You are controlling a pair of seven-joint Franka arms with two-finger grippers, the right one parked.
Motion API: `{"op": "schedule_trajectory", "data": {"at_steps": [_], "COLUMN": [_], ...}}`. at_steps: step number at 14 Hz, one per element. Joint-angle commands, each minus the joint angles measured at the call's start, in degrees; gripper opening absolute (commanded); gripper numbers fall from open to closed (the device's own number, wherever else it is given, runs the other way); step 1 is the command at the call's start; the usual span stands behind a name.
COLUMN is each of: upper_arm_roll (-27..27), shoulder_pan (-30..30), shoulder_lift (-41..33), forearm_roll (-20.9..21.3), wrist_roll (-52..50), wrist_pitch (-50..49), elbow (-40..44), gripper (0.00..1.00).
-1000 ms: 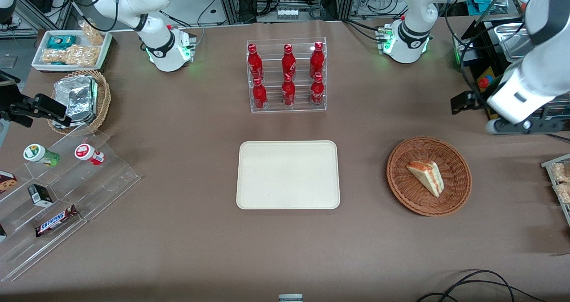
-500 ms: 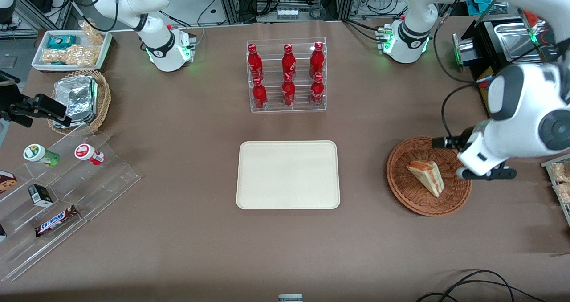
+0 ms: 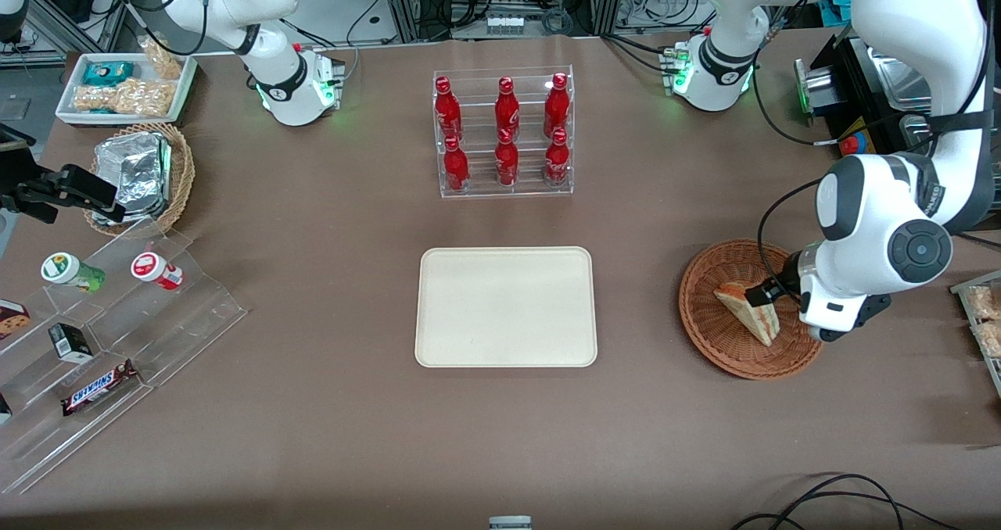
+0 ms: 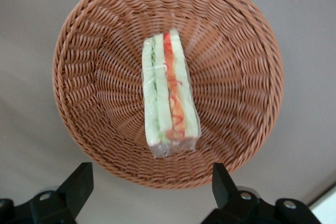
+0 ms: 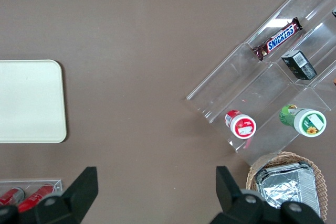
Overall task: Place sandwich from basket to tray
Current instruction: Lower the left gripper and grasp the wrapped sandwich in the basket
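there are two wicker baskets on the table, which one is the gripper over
The reddish-brown basket holding the sandwich, at the working arm's end. The gripper hovers above it, fingers open; the tan basket holds foil packets.

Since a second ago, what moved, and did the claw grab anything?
The claw swung in over the round reddish-brown wicker basket, open, holding nothing. The wrapped triangular sandwich and the cream rectangular tray stayed put.
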Motion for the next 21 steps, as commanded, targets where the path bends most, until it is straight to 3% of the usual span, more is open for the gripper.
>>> {"op": "schedule_trajectory", "data": {"at_steps": [1, 7, 8, 10, 11, 16, 21], "upper_arm_roll": [1.03, 1.03, 1.03, 1.03, 1.03, -0.02, -11.6], "shoulder_pan": [0.06, 0.06, -0.03, -0.2, -0.21, -0.73, -2.92], "shoulder_lift": [2.99, 9.05, 9.93, 9.6, 8.98, 6.61, 4.84], "forearm_roll": [0.0, -0.62, -0.62, -0.36, -0.18, 0.09, -0.18], "wrist_roll": [-10.48, -19.12, -21.92, -27.03, -27.04, -24.51, -17.2], "wrist_pitch": [2.32, 11.12, 11.12, 10.16, 8.59, -6.16, -10.59], "elbow": [0.27, 0.1, 0.01, -0.08, 0.27, 7.73, 9.76], "gripper": [1.0, 1.0, 0.88, 0.29, 0.16, 0.11, 0.06]}}
